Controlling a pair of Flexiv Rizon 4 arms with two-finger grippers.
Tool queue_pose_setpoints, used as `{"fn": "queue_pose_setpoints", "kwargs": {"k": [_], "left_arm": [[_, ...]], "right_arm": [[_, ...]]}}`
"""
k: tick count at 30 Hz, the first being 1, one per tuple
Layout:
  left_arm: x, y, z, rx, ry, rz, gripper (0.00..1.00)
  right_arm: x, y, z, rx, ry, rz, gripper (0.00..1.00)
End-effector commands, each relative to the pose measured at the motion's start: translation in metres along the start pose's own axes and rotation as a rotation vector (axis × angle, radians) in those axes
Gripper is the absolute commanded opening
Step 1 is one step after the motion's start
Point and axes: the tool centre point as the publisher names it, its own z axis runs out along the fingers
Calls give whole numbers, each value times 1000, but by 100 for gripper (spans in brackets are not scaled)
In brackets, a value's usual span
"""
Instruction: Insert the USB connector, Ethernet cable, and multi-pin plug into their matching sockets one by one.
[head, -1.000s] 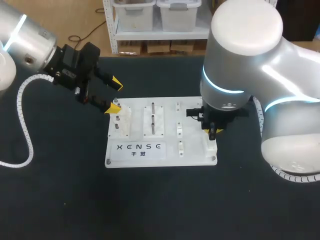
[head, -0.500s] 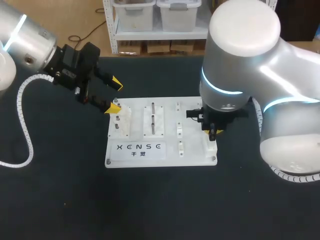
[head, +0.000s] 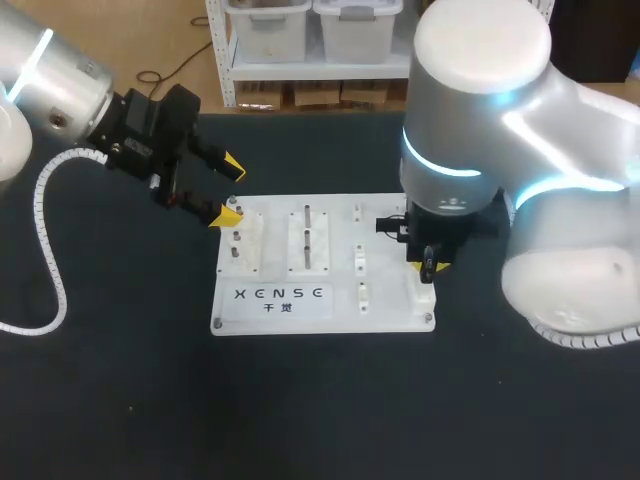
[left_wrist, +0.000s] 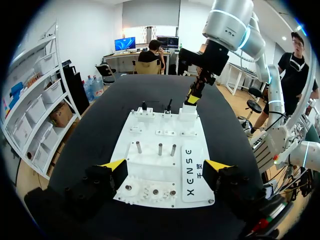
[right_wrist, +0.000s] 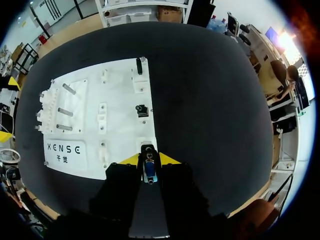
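The black table (head: 320, 400) lies bare in front of the white board (head: 385, 300), and wide dark margins run along both short edges. At the board's near right corner the right gripper (right_wrist: 149, 161) stands upright, and its fingers are closed on a silver and blue connector (right_wrist: 149, 171). The connector's long axis runs along the fingers and it points straight down to the white socket block (head: 420, 295) under it. Whether it touches the block, I cannot tell. At the far left corner the left gripper (head: 228, 188) hangs with fingers wide apart, holding nothing.
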Motion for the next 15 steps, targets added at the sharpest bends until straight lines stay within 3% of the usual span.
{"fn": "queue_pose_setpoints", "kwargs": {"k": [1,7,15], "left_arm": [[1,-1,0,-2,-3,2,100],[1,-1,0,-2,-3,2,100],[1,-1,0,-2,-3,2,100]], "right_arm": [[5,1,58,15,67,6,0],[12,6,72,22,110,-5,0],[11,-1,65,6,122,18,0]]}}
